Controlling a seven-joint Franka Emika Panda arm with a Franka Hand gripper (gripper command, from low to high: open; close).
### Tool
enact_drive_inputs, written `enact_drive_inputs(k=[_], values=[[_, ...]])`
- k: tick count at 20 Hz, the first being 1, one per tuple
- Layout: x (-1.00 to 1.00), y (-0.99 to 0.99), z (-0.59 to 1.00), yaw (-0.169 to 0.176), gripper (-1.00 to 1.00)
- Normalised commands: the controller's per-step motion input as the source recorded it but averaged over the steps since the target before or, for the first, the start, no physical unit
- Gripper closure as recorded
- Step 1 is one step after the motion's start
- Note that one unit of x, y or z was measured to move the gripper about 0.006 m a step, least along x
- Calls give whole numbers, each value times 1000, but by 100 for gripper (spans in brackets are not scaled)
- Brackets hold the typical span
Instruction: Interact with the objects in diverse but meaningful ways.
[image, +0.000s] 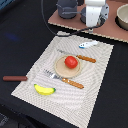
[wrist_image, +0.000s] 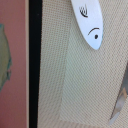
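we're parked high at the back of the counter (image: 15, 30), over the far edge of the placemat (image: 95, 65). gripper (image: 94, 22) shows as the white wrist body in the exterior view; fingers are wide open. nothing looks to be held.

nearest task thing is the white fish-shaped piece (image: 88, 44): lying flat on the placemat's far corner, just below the gripper in the exterior view and slightly toward that view's left. wrist view has the same fish (wrist_image: 89, 22) near its frame edge, not centred, so we're offset from it, not over it.

long axis: in the exterior view the fish runs roughly left-right with a slight tilt, tail end toward the view's right. our judgement: the fingers need to close across the narrow width, so wrist yaw should be set square to that axis before descent.

other things sit further out:
- red tomato (image: 71, 62) on the round board (image: 60, 69), mid-mat
- brown-handled utensil (image: 86, 58) just beyond the board, toward the fish
- a second orange-handled utensil (image: 72, 83) touching the board's near side
- yellow banana (image: 44, 90) at the near corner
- dark red-handled item (image: 15, 78) off the mat, on the view's left; blurred, can't tell what it is

a grey metal edge (wrist_image: 119, 102) shows in the wrist view; likely a utensil blade, can't confirm.

the fish is the shortest reach; we need a small shift to centre it, then down.
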Motion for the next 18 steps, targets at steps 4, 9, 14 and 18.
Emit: enact_drive_inputs(k=[4,9,14,18], values=[[11,-32,-255,115,-100],[1,0,-263,117,-100],[34,-70,-210,100,-100],[125,-133,-126,41,-100]])
